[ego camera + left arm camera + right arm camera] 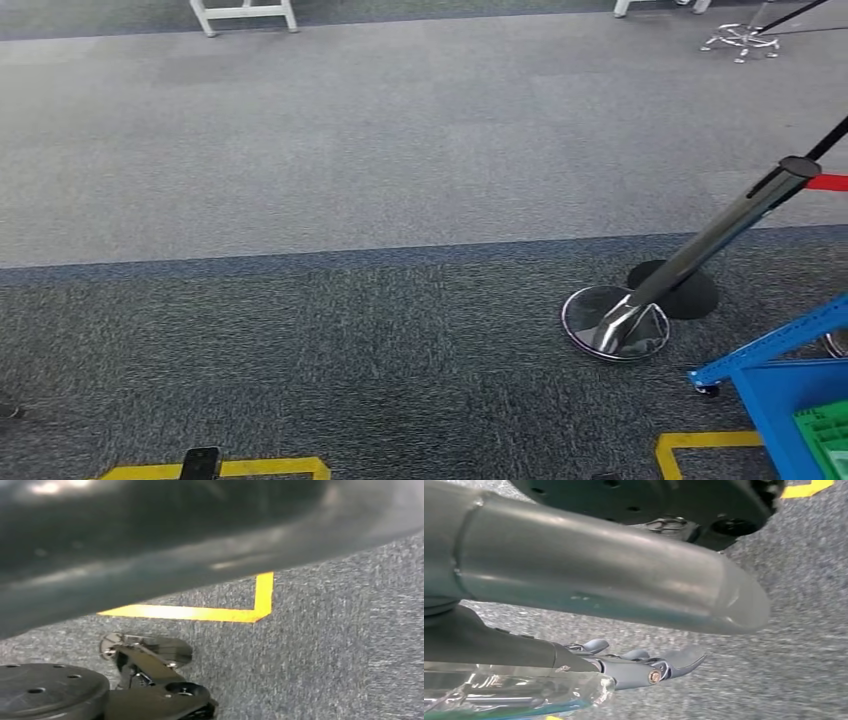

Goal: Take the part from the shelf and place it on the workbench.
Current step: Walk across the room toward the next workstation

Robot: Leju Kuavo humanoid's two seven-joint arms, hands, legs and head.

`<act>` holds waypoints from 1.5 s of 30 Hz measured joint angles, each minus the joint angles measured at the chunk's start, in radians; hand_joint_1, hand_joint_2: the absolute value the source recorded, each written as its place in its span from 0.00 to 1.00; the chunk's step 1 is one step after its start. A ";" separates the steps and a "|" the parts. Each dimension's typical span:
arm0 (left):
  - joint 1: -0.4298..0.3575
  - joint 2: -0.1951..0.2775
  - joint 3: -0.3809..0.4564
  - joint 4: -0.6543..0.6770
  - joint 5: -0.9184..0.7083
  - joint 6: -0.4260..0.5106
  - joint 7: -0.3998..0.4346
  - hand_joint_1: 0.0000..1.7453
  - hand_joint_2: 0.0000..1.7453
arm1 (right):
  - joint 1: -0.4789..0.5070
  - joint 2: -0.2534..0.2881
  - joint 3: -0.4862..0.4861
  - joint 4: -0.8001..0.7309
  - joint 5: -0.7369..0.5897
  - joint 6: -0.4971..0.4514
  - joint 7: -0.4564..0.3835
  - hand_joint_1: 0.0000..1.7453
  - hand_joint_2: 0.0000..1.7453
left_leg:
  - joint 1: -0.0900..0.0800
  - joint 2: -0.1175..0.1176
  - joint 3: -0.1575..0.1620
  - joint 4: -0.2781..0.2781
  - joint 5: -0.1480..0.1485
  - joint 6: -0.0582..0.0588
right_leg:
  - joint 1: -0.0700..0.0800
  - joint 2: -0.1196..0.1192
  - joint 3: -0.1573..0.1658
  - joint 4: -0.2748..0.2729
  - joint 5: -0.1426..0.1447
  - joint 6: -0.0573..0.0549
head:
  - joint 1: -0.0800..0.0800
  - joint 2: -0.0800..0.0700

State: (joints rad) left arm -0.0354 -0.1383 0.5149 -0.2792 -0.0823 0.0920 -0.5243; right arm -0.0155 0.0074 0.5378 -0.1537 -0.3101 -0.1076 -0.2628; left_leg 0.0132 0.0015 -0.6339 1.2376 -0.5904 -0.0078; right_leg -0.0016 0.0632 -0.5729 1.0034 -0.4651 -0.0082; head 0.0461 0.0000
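In the right wrist view my right hand [589,630] hangs above the carpet, its thick grey thumb [614,570] running across the picture and its darker fingers [644,667] stretched out under it. A clear crinkled plastic cover [509,692] lies over one of those fingers, and the hand seems to hold nothing. A blurred dark grey shape, probably my left hand [150,540], crosses the left wrist view, and how its fingers lie cannot be made out. The blue shelf frame [770,365] stands at the lower right of the head view, with a green crate [825,435] in it.
A chrome barrier post [700,250] leans up from its round base [615,322], carrying a red belt [828,182], just left of the shelf. Yellow tape corners [700,440] [210,611] mark the grey carpet. White table legs [243,14] stand far off.
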 joint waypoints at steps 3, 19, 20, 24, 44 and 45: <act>-0.002 -0.002 0.008 0.002 0.000 -0.002 0.003 0.00 0.00 | -0.003 0.001 0.007 -0.001 0.000 0.000 0.005 0.00 0.00 | -0.005 -0.058 0.080 -0.186 0.094 0.019 | 0.003 0.038 -0.001 0.006 0.000 0.004 | 0.000 0.000; -0.007 -0.012 0.031 0.008 -0.002 -0.001 0.003 0.00 0.00 | -0.003 0.006 0.016 -0.005 0.001 0.010 0.008 0.00 0.00 | -0.013 0.090 0.122 -0.250 0.087 0.012 | -0.018 -0.137 -0.006 0.022 -0.017 0.057 | 0.008 0.000; -0.009 -0.011 0.031 0.008 -0.007 0.003 0.001 0.00 0.00 | -0.004 0.006 0.016 -0.005 0.001 0.009 0.008 0.00 0.00 | -0.016 0.099 0.125 -0.249 0.085 0.007 | -0.015 -0.140 0.000 0.011 -0.018 0.049 | 0.006 0.000; -0.016 -0.012 0.031 0.008 -0.014 0.006 -0.008 0.00 0.00 | 0.001 0.006 0.016 -0.005 0.001 0.008 0.008 0.00 0.00 | -0.007 0.075 0.117 -0.207 0.049 -0.009 | -0.015 -0.097 0.000 0.010 -0.014 0.020 | -0.001 0.000; -0.015 -0.010 0.030 0.010 -0.043 0.003 -0.010 0.00 0.00 | 0.000 0.006 0.016 -0.006 -0.010 0.006 0.008 0.00 0.00 | -0.008 0.026 0.099 -0.252 0.107 0.038 | -0.012 -0.056 -0.154 0.279 -0.137 0.056 | 0.004 0.000; -0.015 -0.010 0.030 0.010 -0.044 0.003 -0.010 0.00 0.00 | 0.001 0.006 0.016 -0.006 -0.010 0.006 0.008 0.00 0.00 | -0.008 0.039 0.100 -0.252 0.105 0.037 | -0.012 -0.060 -0.146 0.267 -0.122 0.057 | 0.004 0.000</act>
State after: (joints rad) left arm -0.0505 -0.1480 0.5448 -0.2697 -0.1267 0.0952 -0.5346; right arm -0.0145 0.0136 0.5542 -0.1602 -0.3204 -0.1011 -0.2547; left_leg 0.0047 0.0400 -0.5341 0.9859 -0.4852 0.0289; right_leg -0.0138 0.0031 -0.7186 1.2705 -0.5867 0.0492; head 0.0503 0.0000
